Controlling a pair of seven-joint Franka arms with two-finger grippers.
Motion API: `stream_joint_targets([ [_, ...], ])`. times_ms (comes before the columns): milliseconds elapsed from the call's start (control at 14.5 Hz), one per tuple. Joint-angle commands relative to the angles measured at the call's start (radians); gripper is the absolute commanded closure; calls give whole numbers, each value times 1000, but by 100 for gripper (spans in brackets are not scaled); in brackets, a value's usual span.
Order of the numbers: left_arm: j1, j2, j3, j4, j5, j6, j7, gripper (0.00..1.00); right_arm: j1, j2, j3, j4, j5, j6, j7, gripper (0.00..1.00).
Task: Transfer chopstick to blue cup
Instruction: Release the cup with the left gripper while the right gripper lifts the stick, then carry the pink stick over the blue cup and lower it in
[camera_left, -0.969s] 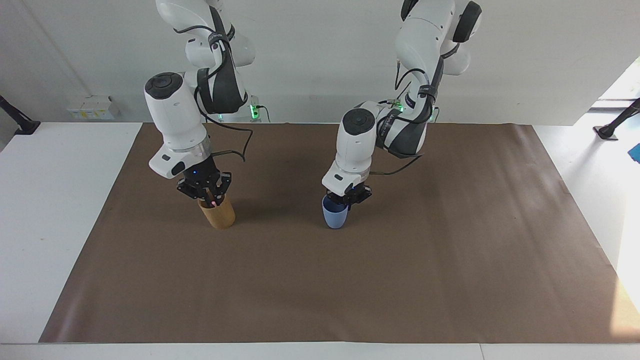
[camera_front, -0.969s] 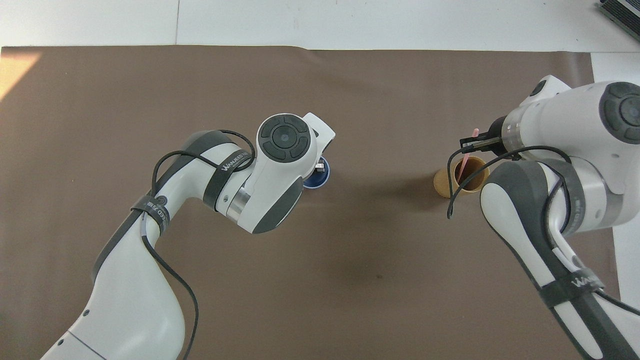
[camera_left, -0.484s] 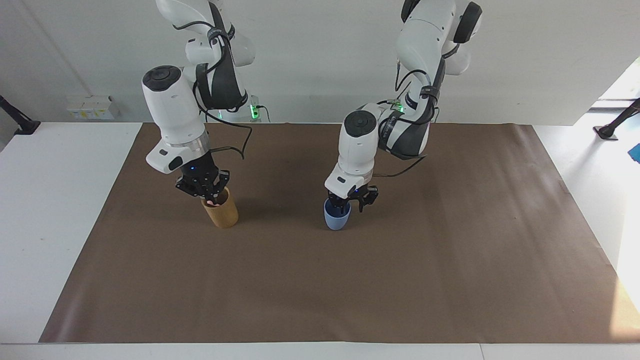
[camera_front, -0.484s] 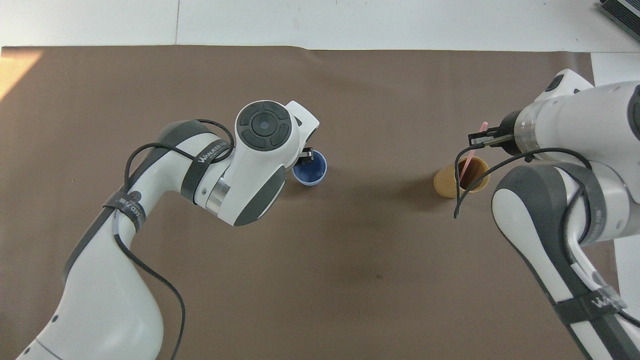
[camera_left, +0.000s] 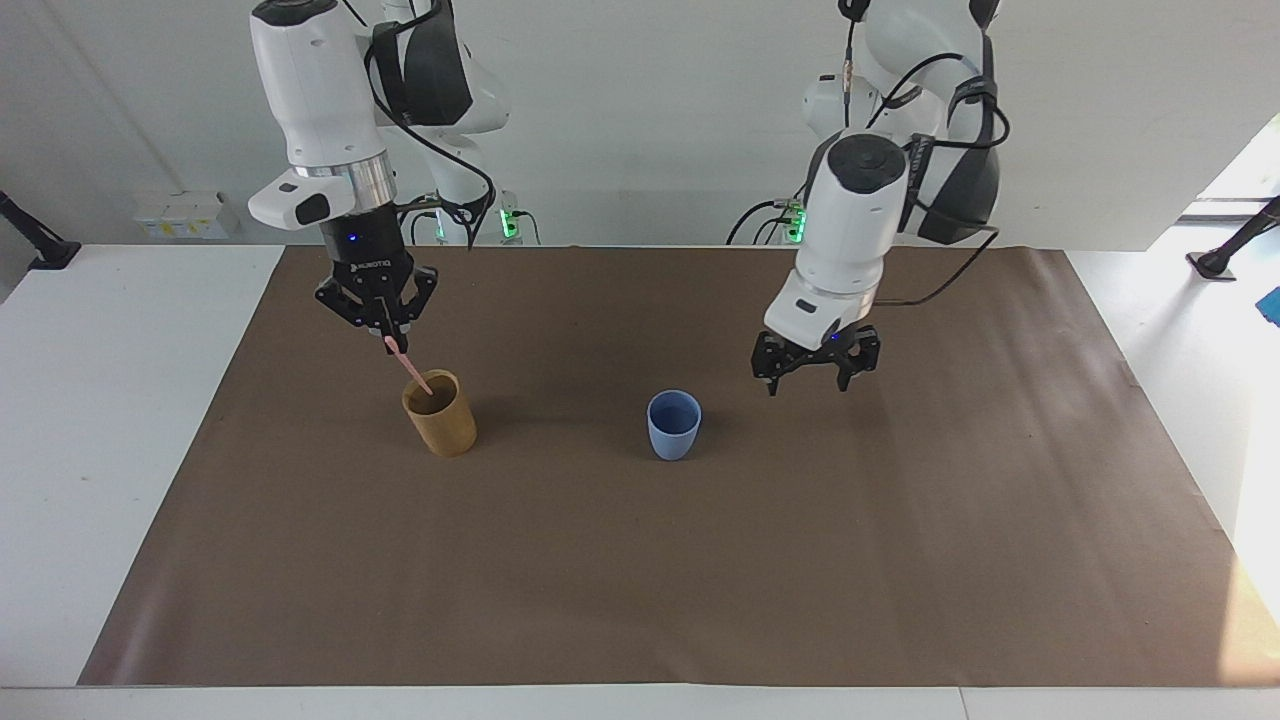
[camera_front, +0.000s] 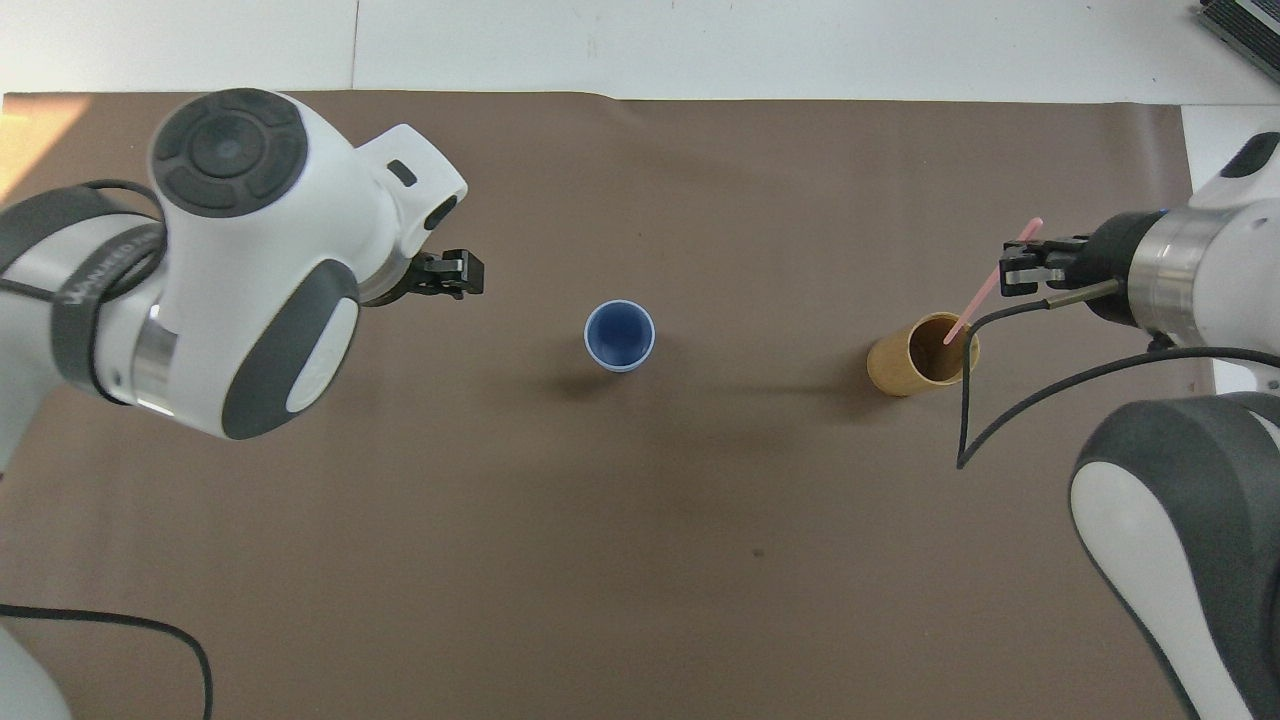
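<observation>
Now the chopstick (camera_left: 407, 364) is held pinched in the right gripper (camera_left: 386, 330), its lower end inside the tan cup (camera_left: 440, 414). Blue cup (camera_left: 673, 424) stands empty at the tan cup's three o'clock, facing view. Left gripper (camera_left: 816, 378) hangs spread, holding nothing. Transfer remains.

Mat (camera_left: 640, 560) spread on the worktop (camera_left: 110, 420), cup (camera_left: 673, 424) standing mid-mat, wooden cup (camera_left: 440, 413) beside it toward the right arm's end, well apart, chopstick (camera_left: 408, 364) slanting with its lower end in the wooden cup, upper end raised above it
</observation>
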Motion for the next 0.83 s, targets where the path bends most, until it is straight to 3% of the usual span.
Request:
stream_joint_targets([
  [0, 94, -74, -11, -30, -22, -81, 187, 0, 45, -15, 6, -22, 20, 37, 42, 100],
  [208, 186, -127, -11, -30, -41, -156, 357, 0, 156, -13, 14, -19, 20, 78, 149, 100],
  [484, 245, -175, -8, -29, -63, -195, 455, 0, 329, 62, 14, -13, -10, 251, 302, 100],
  [761, 274, -229, 4, -6, -118, -250, 464, 0, 456, 186, 14, 81, -188, 291, 506, 100],
])
